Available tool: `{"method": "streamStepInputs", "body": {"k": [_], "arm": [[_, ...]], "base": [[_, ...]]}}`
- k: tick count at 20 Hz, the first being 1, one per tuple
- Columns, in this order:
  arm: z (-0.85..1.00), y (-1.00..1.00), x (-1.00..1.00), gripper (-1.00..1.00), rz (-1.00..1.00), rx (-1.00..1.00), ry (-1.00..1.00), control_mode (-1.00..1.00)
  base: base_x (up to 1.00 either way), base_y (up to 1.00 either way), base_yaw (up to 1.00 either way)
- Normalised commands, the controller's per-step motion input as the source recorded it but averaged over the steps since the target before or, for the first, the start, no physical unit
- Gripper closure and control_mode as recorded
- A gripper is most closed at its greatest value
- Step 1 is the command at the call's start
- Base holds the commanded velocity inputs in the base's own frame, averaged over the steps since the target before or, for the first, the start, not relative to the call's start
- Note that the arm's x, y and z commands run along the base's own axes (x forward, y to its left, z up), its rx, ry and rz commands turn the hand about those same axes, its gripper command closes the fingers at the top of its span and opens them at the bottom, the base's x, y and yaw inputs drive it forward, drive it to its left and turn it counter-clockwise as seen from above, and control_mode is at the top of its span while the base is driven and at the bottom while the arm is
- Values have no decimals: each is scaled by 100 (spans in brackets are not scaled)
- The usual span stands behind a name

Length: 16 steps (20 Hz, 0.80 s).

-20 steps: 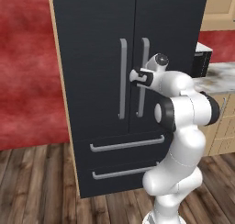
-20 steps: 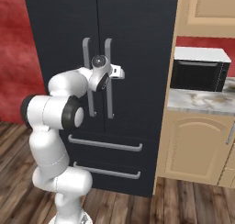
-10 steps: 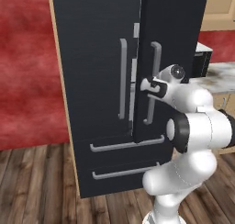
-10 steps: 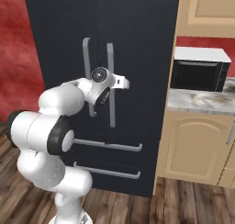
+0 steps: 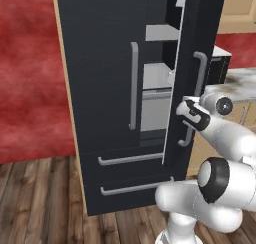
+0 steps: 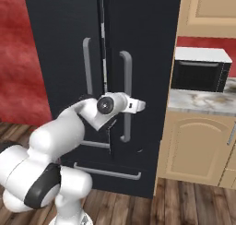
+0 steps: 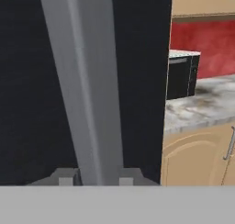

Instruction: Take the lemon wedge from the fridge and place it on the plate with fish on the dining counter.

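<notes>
The tall black fridge (image 5: 107, 88) stands in front of me with its right door (image 5: 197, 48) swung partly open. Pale grey shelves (image 5: 157, 75) show through the gap. My gripper (image 5: 186, 107) is shut on the right door's long grey handle (image 5: 199, 73), about halfway down it. From the right side the gripper (image 6: 139, 105) meets that handle (image 6: 126, 95) at the same height. In the hand view the handle (image 7: 85, 81) runs up between my fingertips (image 7: 66, 177). The lemon wedge, the plate with fish and the dining counter are out of view.
Right of the fridge a black microwave (image 6: 200, 74) sits on a marbled counter (image 6: 203, 102) over tan cabinets (image 6: 198, 145). Two fridge drawers (image 5: 130, 173) lie below the doors. Red wall (image 5: 30, 78) is to the left, with wooden floor (image 5: 40, 208) below.
The right fridge door has swung from closed to partly open, drawn by its handle in my gripper. The arm has pulled back toward the base, and shelves now show inside.
</notes>
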Motion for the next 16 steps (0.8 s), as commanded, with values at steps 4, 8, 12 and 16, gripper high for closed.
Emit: {"method": "streamStepInputs", "body": {"k": [4, 8, 12, 16], "arm": [[66, -100, -100, 100, -29, 12, 0, -100], [99, -29, -100, -100, -26, 2, 0, -100], [79, 65, -92, -100, -32, 9, 0, -100], [47, 100, -61, -100, -38, 15, -1, -100]], "base": [[0, 0, 0], [0, 0, 0], [0, 0, 0], [0, 0, 0]]}}
